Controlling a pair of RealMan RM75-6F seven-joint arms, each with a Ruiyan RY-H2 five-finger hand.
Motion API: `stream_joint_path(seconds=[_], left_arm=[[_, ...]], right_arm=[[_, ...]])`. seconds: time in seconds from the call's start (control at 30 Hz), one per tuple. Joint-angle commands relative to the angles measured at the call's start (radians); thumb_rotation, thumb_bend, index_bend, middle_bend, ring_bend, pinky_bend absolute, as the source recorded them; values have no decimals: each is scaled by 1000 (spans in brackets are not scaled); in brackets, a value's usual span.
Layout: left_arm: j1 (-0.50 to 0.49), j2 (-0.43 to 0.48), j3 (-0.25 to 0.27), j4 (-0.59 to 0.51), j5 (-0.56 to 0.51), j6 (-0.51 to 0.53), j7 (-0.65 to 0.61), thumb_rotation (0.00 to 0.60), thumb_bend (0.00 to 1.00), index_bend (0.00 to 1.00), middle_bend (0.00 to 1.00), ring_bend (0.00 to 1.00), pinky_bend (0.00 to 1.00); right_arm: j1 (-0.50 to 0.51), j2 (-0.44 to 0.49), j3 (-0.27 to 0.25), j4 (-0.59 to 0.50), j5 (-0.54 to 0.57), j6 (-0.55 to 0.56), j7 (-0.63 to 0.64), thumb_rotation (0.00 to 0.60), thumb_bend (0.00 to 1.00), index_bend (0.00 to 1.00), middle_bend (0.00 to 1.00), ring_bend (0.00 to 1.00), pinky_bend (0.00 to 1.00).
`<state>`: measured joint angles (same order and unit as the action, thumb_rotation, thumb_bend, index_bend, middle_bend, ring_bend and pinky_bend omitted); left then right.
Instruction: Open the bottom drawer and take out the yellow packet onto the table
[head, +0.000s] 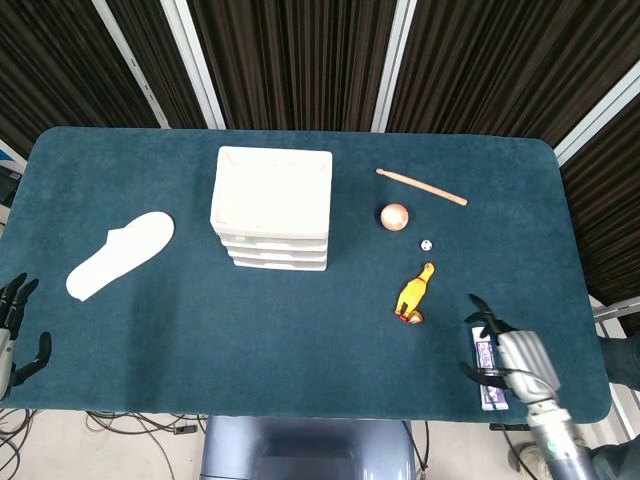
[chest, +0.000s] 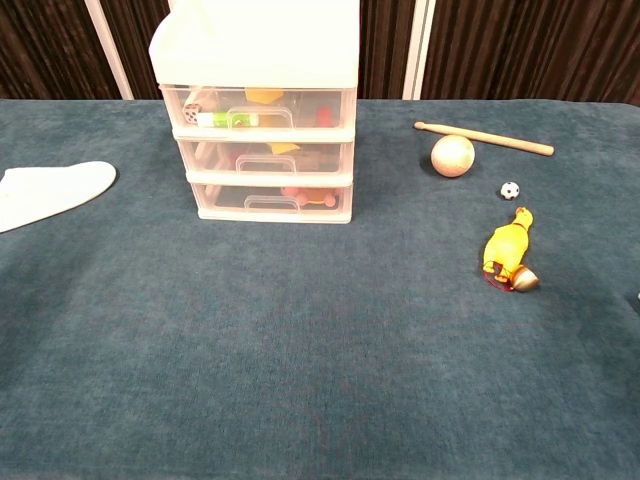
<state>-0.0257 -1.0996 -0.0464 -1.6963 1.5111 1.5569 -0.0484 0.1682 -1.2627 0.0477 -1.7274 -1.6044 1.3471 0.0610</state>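
Head view: the right hand (head: 522, 362) hovers with fingers spread over a purple tube (head: 487, 371) near the felt table's (head: 300, 340) front-right corner; the left hand (head: 14, 330) is splayed (off the front-left edge). Chest view: the clear plastic bottom drawer (chest: 271, 199) is closed, its contents blurred, packet not discernible.

Left hand (head: 12, 335) was cut off by the head view's left edge, only dark fingers (head: 20, 292) and part of the white palm showing. Right hand (head: 515, 358) covered a small part of the purple-and-white tube (head: 487, 372) near the surface's (head: 300, 330) front edge. Bottom drawer (chest: 268, 199) of the white plastic three-drawer cabinet (chest: 258, 110): contents blurred through the translucent front, yellow packet couldn't be made out. White flat insole-shaped piece (chest: 48, 192) was clipped by the chest view's left edge.
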Motion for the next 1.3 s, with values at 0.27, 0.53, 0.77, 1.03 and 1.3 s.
stream_joint_path(seconds=[0.27, 0.53, 0.77, 1.03, 1.3], left_arm=[[-2, 5, -4, 1, -12, -9, -17, 600, 514, 30, 0, 0, 0], [-4, 13, -8, -1, -23, -15, -38, 600, 515, 30, 0, 0, 0], [-7, 17, -9, -5, -32, -25, -47, 600, 514, 30, 0, 0, 0], [-9, 22, -13, -11, -48, -37, -56, 600, 514, 30, 0, 0, 0], [-12, 29, -16, -18, -62, -49, -66, 600, 514, 30, 0, 0, 0]], right_arm=[[198, -219, 142, -61, 256, -256, -116, 600, 383, 25, 543, 711, 842], [315, -371, 238, -44, 513, -348, -183, 600, 419, 13, 785, 900, 943], [387, -485, 265, 8, 650, -353, -234, 600, 507, 0, 872, 989, 999], [454, -629, 309, 154, 679, -358, -171, 600, 518, 4, 890, 1000, 1000], [498, -743, 341, 297, 680, -372, -91, 600, 537, 6, 909, 1000, 1000]])
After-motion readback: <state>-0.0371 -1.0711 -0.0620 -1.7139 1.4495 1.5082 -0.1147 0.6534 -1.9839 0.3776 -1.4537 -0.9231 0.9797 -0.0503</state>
